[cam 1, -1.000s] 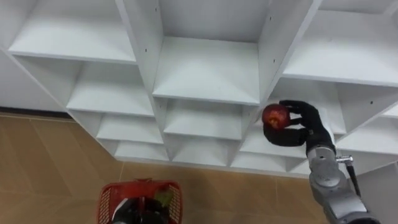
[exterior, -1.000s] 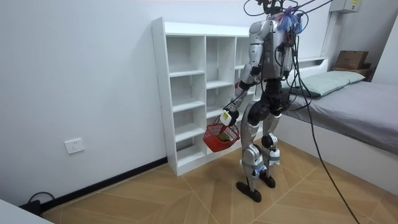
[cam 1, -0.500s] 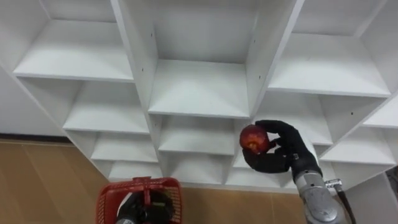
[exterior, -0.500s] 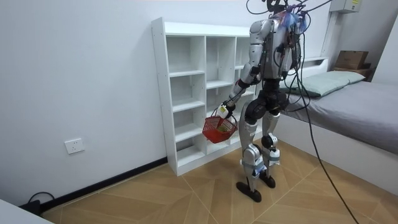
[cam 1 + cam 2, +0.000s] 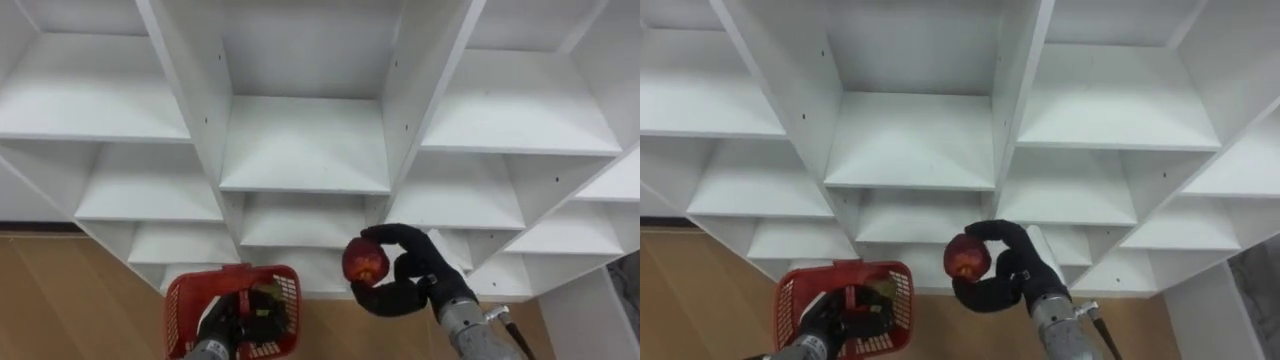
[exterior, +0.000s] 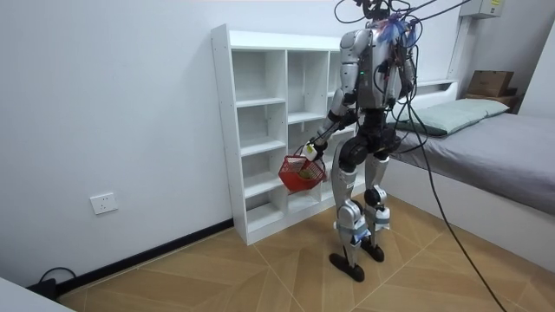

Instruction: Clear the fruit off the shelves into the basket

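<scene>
right hand (image 5: 408,287) curled round red apple (image 5: 365,262), in front of closet (image 5: 303,140) lower middle shelves | left hand (image 5: 221,326) clenched on basket (image 5: 181,308) handle, before closet bottom shelf

Eye views: head pair, close, looking down at white wooden cubby closet (image 5: 300,140).
Room view: far, side-on, same closet, whole robot.

One apple (image 5: 365,262), one basket (image 5: 184,308), one closet (image 5: 300,140), perhaps one fruit (image 5: 264,318) inside
</scene>
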Controlling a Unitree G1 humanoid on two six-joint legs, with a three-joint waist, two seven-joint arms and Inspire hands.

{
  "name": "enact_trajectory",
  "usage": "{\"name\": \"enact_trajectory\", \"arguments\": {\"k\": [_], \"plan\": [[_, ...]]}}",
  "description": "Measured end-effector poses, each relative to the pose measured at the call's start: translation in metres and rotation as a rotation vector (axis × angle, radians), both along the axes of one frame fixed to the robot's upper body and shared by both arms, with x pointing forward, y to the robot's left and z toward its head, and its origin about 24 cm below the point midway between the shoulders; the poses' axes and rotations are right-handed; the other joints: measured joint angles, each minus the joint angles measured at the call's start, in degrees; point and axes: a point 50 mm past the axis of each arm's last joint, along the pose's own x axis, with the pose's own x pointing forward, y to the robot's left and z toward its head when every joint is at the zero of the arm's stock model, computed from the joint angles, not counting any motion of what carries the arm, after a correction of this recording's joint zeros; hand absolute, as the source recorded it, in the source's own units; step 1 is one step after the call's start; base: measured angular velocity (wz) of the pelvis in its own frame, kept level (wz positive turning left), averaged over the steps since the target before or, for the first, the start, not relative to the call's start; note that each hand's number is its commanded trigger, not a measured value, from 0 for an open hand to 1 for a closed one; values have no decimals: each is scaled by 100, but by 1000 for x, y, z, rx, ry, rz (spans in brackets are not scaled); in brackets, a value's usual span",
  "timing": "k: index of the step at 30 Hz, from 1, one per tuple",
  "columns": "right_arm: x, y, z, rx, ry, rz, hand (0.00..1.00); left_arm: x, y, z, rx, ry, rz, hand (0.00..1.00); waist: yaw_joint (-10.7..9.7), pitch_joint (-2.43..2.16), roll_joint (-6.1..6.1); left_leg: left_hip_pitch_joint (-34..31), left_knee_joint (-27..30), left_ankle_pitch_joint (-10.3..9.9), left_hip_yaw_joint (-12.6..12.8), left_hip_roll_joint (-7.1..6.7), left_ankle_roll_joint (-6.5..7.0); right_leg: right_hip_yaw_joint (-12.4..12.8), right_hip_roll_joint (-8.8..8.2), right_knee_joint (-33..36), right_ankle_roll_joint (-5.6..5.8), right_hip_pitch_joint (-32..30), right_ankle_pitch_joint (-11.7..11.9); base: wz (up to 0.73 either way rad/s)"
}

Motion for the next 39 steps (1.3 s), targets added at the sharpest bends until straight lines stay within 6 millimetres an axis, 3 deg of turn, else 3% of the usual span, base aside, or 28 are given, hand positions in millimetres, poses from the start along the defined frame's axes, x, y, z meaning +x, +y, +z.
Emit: {"name": "enact_trajectory", "arguments": {"k": [4,12,25,32,36,39], "plan": [[4,4,2,-7,-5,39,100,8,-4,4,-4,-22,-16,100,3,21,-34,-52,67,-62,-16,13,17,-4,10,19,2,-31,1,0],[4,12,-3,-69,19,119,100,9,-6,4,-4,-24,-28,100,19,20,-77,-205,93,-63,61,34,19,3,12,40,1,-186,20,0],[9,13,-12,-138,51,157,100,21,-13,11,-18,-65,-43,100,86,23,-78,-380,181,-69,-60,44,17,-49,32,27,-13,-254,36,4],[6,9,-22,-162,97,154,100,23,-18,13,-22,-77,-63,100,169,45,58,-480,194,-69,-123,46,16,-161,24,13,-23,-301,59,6],[2,5,-29,-177,130,146,100,23,-16,14,-16,-79,-66,100,189,26,156,-484,188,-69,-119,45,16,-161,9,11,-23,-317,59,1],[0,3,-31,-185,138,135,100,25,-14,15,-9,-87,-70,100,181,24,158,-499,189,-68,-113,46,16,-158,10,13,-23,-336,59,0]]}}
